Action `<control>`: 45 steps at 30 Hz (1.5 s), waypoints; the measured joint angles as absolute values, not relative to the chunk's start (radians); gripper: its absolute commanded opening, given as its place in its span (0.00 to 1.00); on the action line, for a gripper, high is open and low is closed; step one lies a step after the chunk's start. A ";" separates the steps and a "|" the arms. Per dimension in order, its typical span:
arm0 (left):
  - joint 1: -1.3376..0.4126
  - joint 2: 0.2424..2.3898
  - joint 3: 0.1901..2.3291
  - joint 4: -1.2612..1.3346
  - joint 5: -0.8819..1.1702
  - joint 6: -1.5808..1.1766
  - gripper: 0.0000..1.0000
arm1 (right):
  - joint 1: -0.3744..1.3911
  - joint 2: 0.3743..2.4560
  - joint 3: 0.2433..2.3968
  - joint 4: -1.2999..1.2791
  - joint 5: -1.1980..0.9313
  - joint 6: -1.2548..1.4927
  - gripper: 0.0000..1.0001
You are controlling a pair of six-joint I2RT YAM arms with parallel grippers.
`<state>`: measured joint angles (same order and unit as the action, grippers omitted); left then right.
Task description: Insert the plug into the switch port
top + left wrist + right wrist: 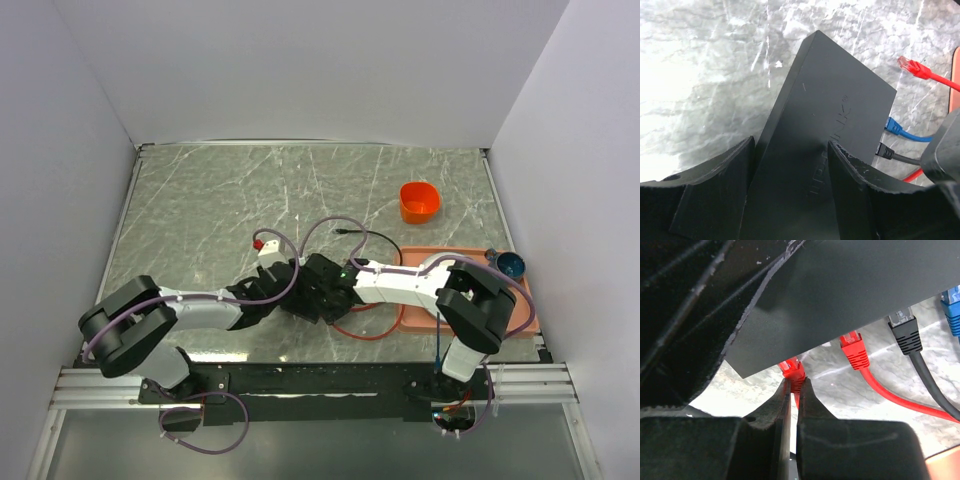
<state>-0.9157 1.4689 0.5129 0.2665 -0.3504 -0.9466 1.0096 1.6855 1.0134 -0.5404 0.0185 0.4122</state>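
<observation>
Closest in, at the left of the black box (pixel 835 95): left gripper (pixel 791 145), clasping that box between its fingers (pixel 715 190), one pressed to each side. Marble table (pixel 220 210) under and around the box, visible below its plug edge from the right wrist.

Along the box's right-hand edge, the row of sockets. Switch port itself hidden under that edge, so not to be made out.

At that same edge: right gripper (pixel 795 380), pinched tight on the red plug (pixel 792 367), jaws all but touching. Plug tip up against the box's edge; cannot tell whether seated or only touching.

Further along the edge, a black plug (pixel 905 330) and then a blue plug (pixel 952 310), both entering the box.

Beyond the box's far corner, apart from it, a loose red plug (pixel 912 67) flat on the marble.

Right of the box and further back, an orange cup (pixel 420 202). Right of the box, a salmon-pink tray (pixel 524 300) under the right arm, with a blue bowl (pixel 510 265) at its far corner.
</observation>
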 measured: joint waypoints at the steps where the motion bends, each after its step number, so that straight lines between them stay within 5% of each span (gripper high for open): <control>1: -0.920 1.477 0.516 0.275 -0.358 -0.950 0.63 | 1.008 1.683 1.011 -0.542 0.021 0.414 0.00; 45: -0.970 1.551 0.512 0.423 -0.450 -0.959 0.63 | 0.917 1.642 0.921 -0.440 -0.161 0.300 0.00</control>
<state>-0.9695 1.5509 0.5121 0.4232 -0.4503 -0.9592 0.9169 1.6424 0.9215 -0.4400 -0.1612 0.3004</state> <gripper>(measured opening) 0.640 0.048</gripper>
